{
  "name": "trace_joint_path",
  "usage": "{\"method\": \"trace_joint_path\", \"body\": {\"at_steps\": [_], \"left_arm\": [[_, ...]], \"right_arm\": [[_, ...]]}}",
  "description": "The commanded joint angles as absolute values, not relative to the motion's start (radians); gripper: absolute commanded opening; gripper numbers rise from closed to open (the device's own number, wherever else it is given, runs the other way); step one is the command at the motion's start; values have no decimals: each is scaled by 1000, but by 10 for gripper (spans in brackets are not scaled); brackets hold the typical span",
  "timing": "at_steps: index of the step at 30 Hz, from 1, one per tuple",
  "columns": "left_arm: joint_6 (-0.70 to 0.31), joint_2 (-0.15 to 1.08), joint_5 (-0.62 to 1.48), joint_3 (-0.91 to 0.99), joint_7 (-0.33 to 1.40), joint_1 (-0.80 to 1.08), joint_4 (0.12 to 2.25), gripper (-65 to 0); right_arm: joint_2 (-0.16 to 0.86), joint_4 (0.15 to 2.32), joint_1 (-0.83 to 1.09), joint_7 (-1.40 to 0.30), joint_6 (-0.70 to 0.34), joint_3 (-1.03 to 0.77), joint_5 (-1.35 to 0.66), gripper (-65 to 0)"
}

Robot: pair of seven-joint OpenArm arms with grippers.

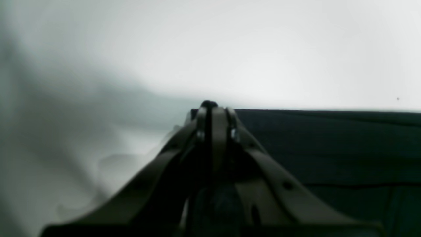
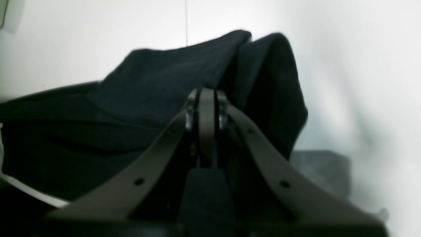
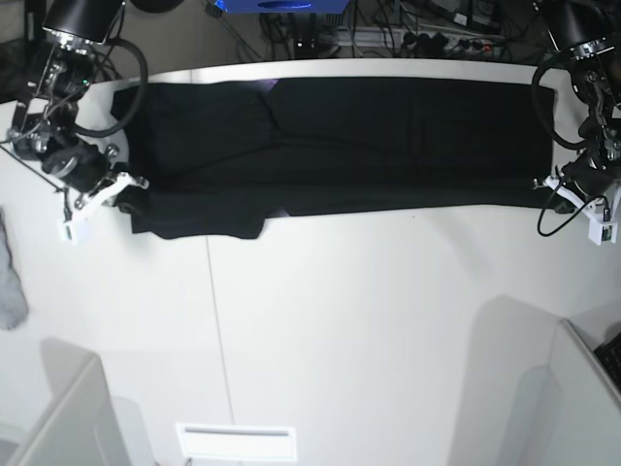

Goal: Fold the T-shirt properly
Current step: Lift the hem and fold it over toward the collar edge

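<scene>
Bright, even light floods my white surface in the base view, with soft grey shadows along its lower edge. Both my wrist views are soft and blurred, the dark T-shirt showing little detail against washed-out white.

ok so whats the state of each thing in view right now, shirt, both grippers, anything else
T-shirt: spread in a long band across the table's far edge, a corner lifted at each end
left gripper: shut on the T-shirt's edge
right gripper: shut on the bunched T-shirt corner
grey cloth: lying crumpled, untouched
</scene>
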State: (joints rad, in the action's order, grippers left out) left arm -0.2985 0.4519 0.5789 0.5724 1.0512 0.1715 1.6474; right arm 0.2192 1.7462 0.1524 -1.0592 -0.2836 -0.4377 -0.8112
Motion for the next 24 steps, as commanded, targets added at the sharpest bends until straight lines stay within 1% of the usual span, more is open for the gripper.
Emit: {"method": "trace_joint_path", "body": {"at_steps": [1, 4, 6, 11, 13, 16, 21, 24], "left_arm": [[-300, 476, 581, 581, 1036, 170, 1666, -650], [-300, 476, 581, 581, 1036, 177, 1679, -650], [-300, 476, 581, 581, 1038, 188, 1692, -650], [-300, 475, 581, 581, 1038, 223, 1747, -650], [-300, 475, 581, 581, 1064, 228, 1759, -650], [-300, 475, 581, 581, 1096, 232, 1768, -650], [-300, 475, 576, 581, 1099, 237, 1765, -650], [-300, 475, 575, 581, 1098, 262, 1765, -650]], "right_arm": [[228, 1773, 153, -1040, -285, -464, -858, -650], [225, 1774, 179, -1066, -283, -526, -943, -650], [225, 1785, 188, -1093, -283, -549, -963, -650], [222, 1850, 259, -1104, -283, -558, -969, -650], [219, 1863, 271, -1107, -283, -556, -970, -650], [202, 1883, 300, -1110, -283, -562, -970, -650], [165, 1900, 335, -1138, -283, -562, -964, -650], [160, 1900, 357, -1132, -283, -558, -964, -650]]}}
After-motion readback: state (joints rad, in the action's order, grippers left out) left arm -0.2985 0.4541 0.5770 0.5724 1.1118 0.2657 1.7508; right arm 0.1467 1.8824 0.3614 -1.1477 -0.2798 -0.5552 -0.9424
